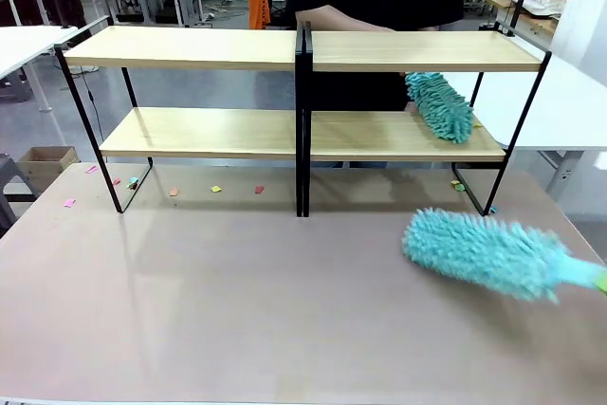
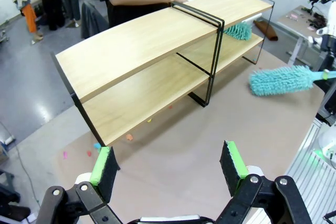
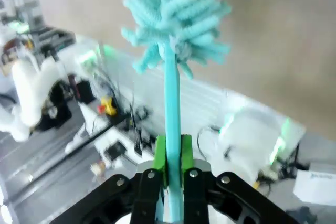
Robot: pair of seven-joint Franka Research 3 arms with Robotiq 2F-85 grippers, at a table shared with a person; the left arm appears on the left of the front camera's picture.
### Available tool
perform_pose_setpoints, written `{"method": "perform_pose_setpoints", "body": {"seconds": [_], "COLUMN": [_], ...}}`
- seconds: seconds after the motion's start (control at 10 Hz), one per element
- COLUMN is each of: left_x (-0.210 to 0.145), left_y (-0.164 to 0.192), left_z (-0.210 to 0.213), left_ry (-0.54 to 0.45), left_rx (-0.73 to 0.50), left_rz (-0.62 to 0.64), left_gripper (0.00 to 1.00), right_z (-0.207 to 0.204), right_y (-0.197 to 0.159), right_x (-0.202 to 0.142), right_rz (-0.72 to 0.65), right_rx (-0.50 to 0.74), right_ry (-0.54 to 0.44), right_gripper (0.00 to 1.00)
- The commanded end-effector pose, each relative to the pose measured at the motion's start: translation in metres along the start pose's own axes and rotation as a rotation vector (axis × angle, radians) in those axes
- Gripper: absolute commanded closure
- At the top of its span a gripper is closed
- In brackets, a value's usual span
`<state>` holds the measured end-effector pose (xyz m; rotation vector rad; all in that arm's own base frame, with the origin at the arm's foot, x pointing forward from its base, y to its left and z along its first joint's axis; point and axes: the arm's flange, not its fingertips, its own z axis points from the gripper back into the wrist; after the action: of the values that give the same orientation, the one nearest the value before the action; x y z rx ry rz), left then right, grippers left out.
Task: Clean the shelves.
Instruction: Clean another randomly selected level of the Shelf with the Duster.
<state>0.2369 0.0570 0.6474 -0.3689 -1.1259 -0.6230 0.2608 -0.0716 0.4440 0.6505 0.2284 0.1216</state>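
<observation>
Teal duster [image 1: 484, 253], pinched by its thin stick in your right gripper [image 3: 170, 156], hangs near the shelves [image 1: 199, 49] across the table [image 1: 237, 282], your left gripper [image 2: 168, 163] wide open with nothing, so a fast swing could bump the person's duster [image 1: 441, 106] on the lower board.

The tan worktop [image 1: 237, 301] carries the shelves [image 1: 190, 47], whose black feet stand on its far half. Small coloured scraps [image 1: 215, 189] lie on the worktop under and just in front of the lower boards. A teal duster [image 1: 439, 106] is held on the right lower board. A person's arm reaches behind the top board near the middle. Whether the second duster [image 1: 484, 251] touches the worktop's right part cannot be told.
</observation>
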Motion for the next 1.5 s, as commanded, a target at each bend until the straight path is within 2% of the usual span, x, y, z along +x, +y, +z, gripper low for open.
{"method": "perform_pose_setpoints", "body": {"seconds": [0.0,0.2,0.4,0.6,0.7,0.8,1.1,1.4], "left_x": [-0.001,-0.001,-0.001,-0.001,-0.001,-0.001,-0.001,-0.001], "left_y": [0.0,0.0,0.0,0.0,0.0,0.0,0.0,0.0], "left_z": [-0.001,-0.001,-0.001,-0.001,-0.001,-0.001,-0.001,-0.001], "left_ry": [-0.005,-0.005,-0.005,-0.005,-0.005,-0.005,-0.005,-0.005], "left_rx": [-0.008,-0.008,-0.008,-0.008,-0.008,-0.008,-0.008,-0.008], "left_rz": [0.001,0.001,0.001,0.001,0.001,0.001,0.001,0.001], "left_gripper": [0.0,0.0,0.0,0.0,0.0,0.0,0.0,0.0], "right_z": [0.035,0.069,0.093,0.106,0.103,0.09,0.092,0.061], "right_y": [-0.035,-0.076,-0.121,-0.146,-0.144,-0.134,-0.144,-0.101], "right_x": [-0.041,-0.067,-0.081,-0.083,-0.078,-0.091,-0.082,-0.058], "right_rz": [0.091,0.17,0.184,0.171,0.141,0.146,0.122,0.137], "right_rx": [0.041,0.163,0.261,0.314,0.303,0.286,0.292,0.143], "right_ry": [0.068,0.148,0.233,0.249,0.234,0.211,0.233,0.133], "right_gripper": [0.88,0.88,0.88,0.88,0.88,0.88,0.88,0.88]}}
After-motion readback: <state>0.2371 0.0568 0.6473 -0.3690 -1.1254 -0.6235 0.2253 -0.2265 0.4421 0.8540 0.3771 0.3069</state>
